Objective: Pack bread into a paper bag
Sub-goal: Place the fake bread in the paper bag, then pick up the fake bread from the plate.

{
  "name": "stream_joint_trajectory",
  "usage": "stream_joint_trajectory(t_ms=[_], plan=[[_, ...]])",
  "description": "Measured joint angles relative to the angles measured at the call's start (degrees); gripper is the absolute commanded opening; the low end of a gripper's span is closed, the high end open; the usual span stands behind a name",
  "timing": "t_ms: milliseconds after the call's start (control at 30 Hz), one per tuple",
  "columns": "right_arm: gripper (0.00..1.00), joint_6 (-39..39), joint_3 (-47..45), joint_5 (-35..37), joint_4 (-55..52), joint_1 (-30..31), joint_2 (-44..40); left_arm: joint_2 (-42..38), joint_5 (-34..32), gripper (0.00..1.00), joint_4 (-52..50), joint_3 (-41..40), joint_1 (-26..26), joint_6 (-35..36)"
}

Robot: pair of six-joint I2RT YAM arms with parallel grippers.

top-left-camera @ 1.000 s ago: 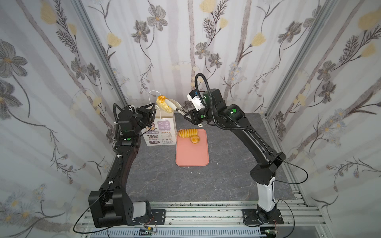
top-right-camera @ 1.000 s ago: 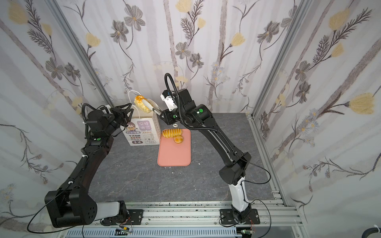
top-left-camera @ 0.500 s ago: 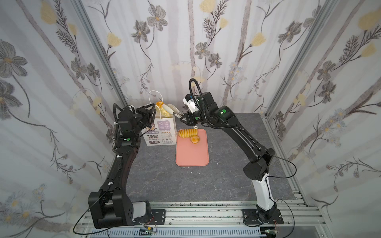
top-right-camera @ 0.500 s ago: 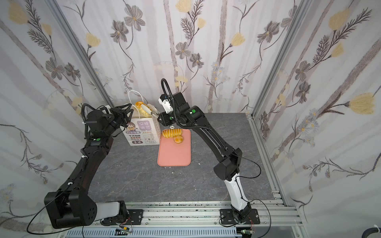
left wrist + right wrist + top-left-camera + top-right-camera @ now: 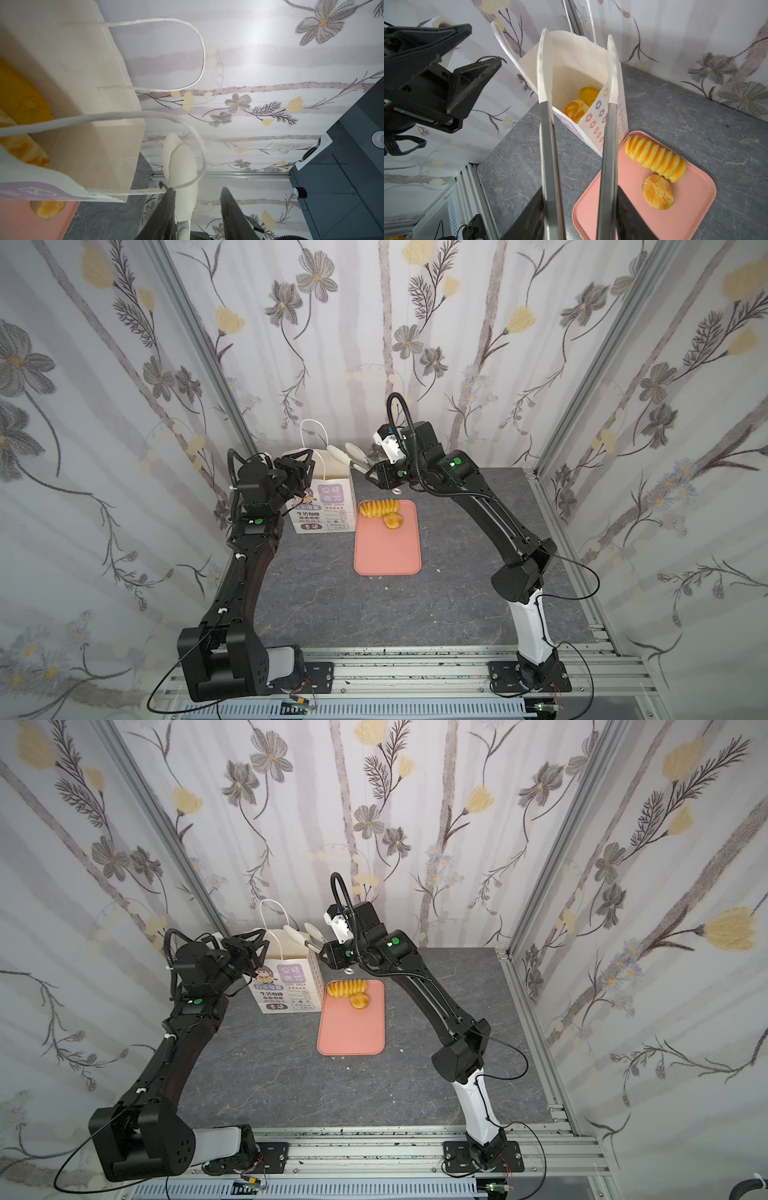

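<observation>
The white paper bag [image 5: 324, 506] [image 5: 286, 986] stands upright and open at the back left of the table. My left gripper [image 5: 301, 466] [image 5: 195, 189] is at the bag's top with its jaws apart, and the near cord handle [image 5: 201, 155] is hooked on one fingertip. My right gripper [image 5: 374, 477] [image 5: 579, 193] is shut on metal tongs [image 5: 353, 454] whose white tips stand apart and empty over the bag's mouth. Two pieces of bread [image 5: 576, 110] lie inside the bag [image 5: 571, 68]. A ridged loaf [image 5: 378, 507] [image 5: 656, 160] and a round bun [image 5: 392, 521] [image 5: 657, 192] lie on the tray.
The pink tray [image 5: 386, 556] [image 5: 351, 1036] lies right of the bag on the grey table, with the bread at its far end. Flowered walls close in the back and both sides. A metal rail runs along the table's front edge.
The tongs held a golden piece of bread above the bag, went down into its mouth, and now stand open and empty above it. The left arm has not moved.
</observation>
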Motion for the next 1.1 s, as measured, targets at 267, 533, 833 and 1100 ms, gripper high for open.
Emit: stream_joint_trajectory(t_ms=[267, 533, 833, 1100], plan=[[0.49, -2.6, -24.1, 4.0, 0.7, -4.1, -12.6, 0.0, 0.0, 0.39, -0.3, -0.2, 0.3, 0.9], [0.52, -3.4, -47.8, 6.6, 5.3, -5.9, -19.5, 0.9, 0.0, 0.39, -0.3, -0.7, 0.7, 1.2], [0.54, -2.4, -53.1, 7.4, 9.4, -5.9, -18.3, 1.0, 0.3, 0.39, -0.4, -0.4, 0.7, 1.3], [0.54, -2.4, -54.9, 7.6, 10.9, -6.0, -16.4, 1.0, 0.3, 0.39, -0.4, -0.4, 0.7, 1.5]])
